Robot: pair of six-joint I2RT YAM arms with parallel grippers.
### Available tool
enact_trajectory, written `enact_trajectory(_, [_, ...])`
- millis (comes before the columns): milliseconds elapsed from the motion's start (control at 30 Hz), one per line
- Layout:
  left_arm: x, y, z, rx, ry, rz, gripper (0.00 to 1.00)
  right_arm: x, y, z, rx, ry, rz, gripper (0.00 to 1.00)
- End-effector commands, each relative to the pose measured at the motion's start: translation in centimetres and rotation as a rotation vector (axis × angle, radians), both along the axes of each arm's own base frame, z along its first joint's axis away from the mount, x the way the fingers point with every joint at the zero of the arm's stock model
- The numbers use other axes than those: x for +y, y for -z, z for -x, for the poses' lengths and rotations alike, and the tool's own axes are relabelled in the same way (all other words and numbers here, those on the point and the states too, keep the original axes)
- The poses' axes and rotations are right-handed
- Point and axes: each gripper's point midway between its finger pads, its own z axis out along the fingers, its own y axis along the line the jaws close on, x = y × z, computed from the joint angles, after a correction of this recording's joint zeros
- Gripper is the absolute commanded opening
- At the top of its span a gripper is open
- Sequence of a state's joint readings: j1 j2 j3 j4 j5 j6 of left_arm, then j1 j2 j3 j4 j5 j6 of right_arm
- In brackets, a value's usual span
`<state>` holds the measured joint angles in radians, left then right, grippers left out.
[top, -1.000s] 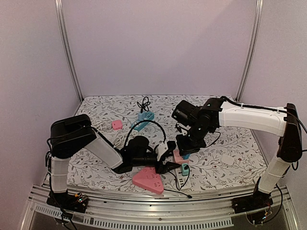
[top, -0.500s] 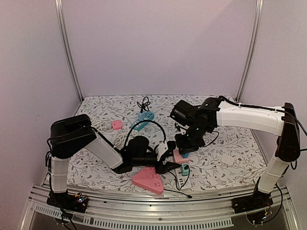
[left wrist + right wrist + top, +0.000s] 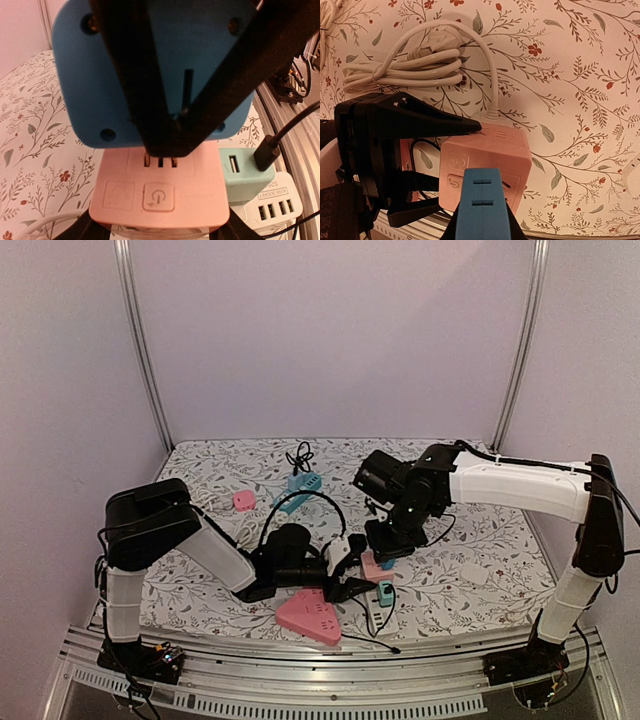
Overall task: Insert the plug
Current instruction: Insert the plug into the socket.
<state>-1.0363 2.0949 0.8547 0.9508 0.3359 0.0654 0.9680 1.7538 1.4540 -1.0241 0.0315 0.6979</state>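
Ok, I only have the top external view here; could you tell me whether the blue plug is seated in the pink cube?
Observer: Seemingly not. In the left wrist view the blue plug hangs over the pink cube, whose slots show uncovered.
Operator: Thank you; is anything holding the cube?
Observer: Yes, the right wrist view shows the left hand with fingers on two opposite sides of it.
Operator: Which face carries the slots?
Observer: The one with the power button, just below them.
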Motion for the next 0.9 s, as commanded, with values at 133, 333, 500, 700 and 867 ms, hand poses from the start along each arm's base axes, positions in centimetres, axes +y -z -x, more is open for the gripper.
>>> enact_trajectory(133, [-0.5,-0.8,0.2,-0.031,0.013,0.036,0.0,1.2,0.5,0.4,0.042,-0.024,-0.019,0.0])
enact_trajectory(333, [-0.5,-0.9,0.3,-0.033,0.014,0.039,0.0,1.4,1.0,0.5,0.055,-0.032,-0.021,0.0])
enact_trajectory(500, [-0.5,-0.9,0.2,-0.032,0.006,0.041,0.0,0.5,1.8,0.7,0.054,-0.014,0.013,0.0])
enact_trajectory(700, [-0.4,-0.9,0.2,-0.031,0.01,0.042,0.0,-0.7,2.5,0.4,0.038,0.005,0.077,0.0])
enact_trajectory(867, [-0.5,-1.1,0.1,-0.033,0.008,0.047,0.0,-0.8,3.2,0.4,0.041,-0.011,0.122,0.0])
